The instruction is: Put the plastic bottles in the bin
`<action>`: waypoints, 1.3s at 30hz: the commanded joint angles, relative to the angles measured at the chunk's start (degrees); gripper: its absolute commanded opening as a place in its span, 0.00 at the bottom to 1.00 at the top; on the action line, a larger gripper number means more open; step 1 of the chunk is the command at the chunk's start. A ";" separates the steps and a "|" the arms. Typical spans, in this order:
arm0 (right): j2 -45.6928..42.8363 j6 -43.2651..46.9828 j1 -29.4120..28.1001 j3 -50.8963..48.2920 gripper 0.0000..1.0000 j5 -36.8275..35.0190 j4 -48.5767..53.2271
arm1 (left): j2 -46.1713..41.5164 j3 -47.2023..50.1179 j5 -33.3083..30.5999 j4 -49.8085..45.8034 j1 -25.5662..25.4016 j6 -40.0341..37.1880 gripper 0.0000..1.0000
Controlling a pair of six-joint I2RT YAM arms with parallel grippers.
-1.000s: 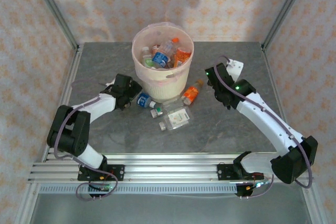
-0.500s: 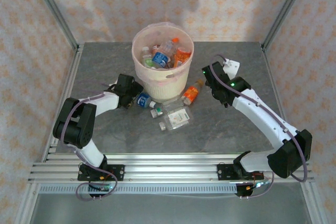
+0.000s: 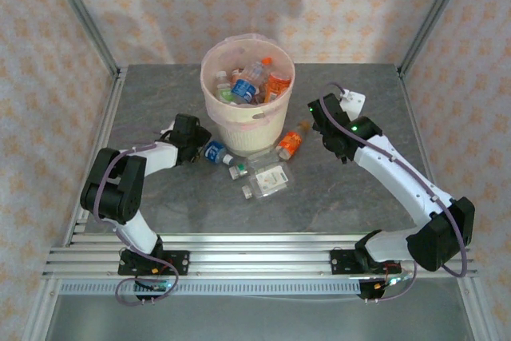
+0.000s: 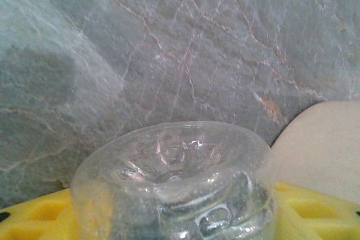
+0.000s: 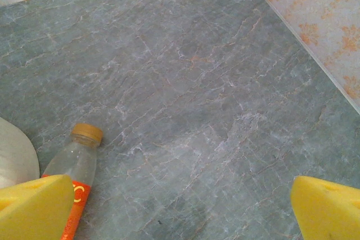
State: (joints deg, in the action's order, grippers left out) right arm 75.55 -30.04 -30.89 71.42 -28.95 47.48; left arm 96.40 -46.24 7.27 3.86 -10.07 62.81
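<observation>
Top view. The bin stands mid-back on the grey surface, with several bottles lying inside it. My left claw is low at the bin's left foot, set around the base end of a blue-label bottle that lies on its side. A loose cluster of clear bottles lies just in front of the bin. An orange bottle lies at the bin's right foot, cap pointing away from it. My right claw hangs just beside that bottle.

Left wrist view. The blue-label bottle's clear, dimpled base sits between my yellow pads, one on each side. Left claw closing on it. The cream bin wall shows at the right edge, veined stone beyond.

Right wrist view. My yellow fingertips sit in the two lower corners, wide apart, bare stone between them. Right claw released, grasping nothing. The orange bottle lies next to one fingertip, its label partly hidden behind it. The bin's curve shows at the left edge, just beside the bottle.
</observation>
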 commanded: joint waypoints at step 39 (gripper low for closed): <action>-7.39 -4.26 0.44 -3.31 0.99 1.22 -2.43 | -23.61 -50.23 -0.55 -36.47 4.01 -56.65 0.55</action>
State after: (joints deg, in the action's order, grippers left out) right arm 69.43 -33.08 -30.70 69.12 -27.88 45.71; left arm 69.25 -91.81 3.03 -30.00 -4.60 10.68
